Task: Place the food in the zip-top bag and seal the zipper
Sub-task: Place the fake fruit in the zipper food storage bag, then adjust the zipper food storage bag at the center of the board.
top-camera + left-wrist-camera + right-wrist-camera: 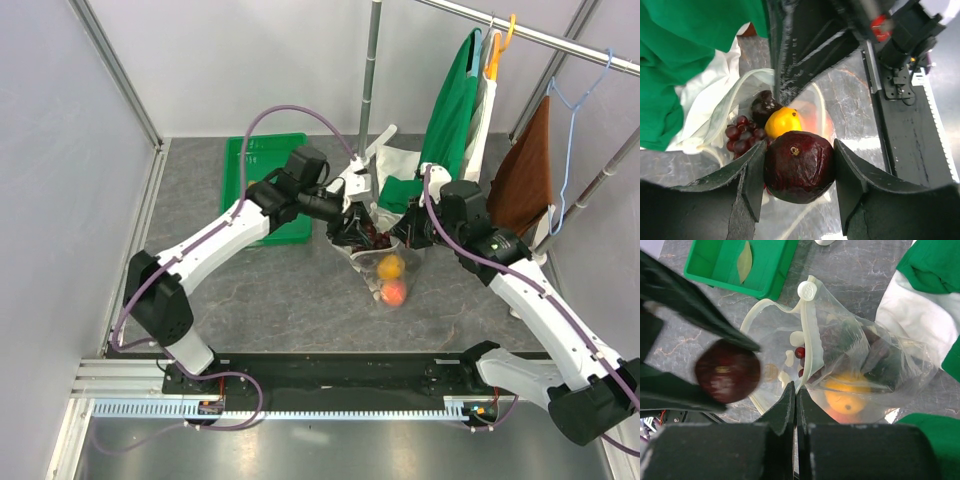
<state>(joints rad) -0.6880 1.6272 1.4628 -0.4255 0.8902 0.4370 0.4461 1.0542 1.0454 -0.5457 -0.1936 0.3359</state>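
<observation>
My left gripper (799, 175) is shut on the dark round plum (799, 166) and holds it just over the open mouth of the clear zip-top bag (880, 355). Inside the bag lie the orange (783, 122), the grape bunch (742, 135) and the peach (845, 416). My right gripper (795, 390) is shut on the white zipper strip (807, 335) and holds the mouth edge up. In the top view the bag (385, 275), the orange (391, 266) and the peach (394, 292) sit between the left gripper (352, 228) and the right gripper (405, 235).
A green tray (258, 175) lies at the back left behind the left arm. A green and white garment (450, 120) and a brown cloth (525, 175) hang from a rack at the back right; the garment's hem rests on the table beside the bag. A rack pole (372, 80) stands behind.
</observation>
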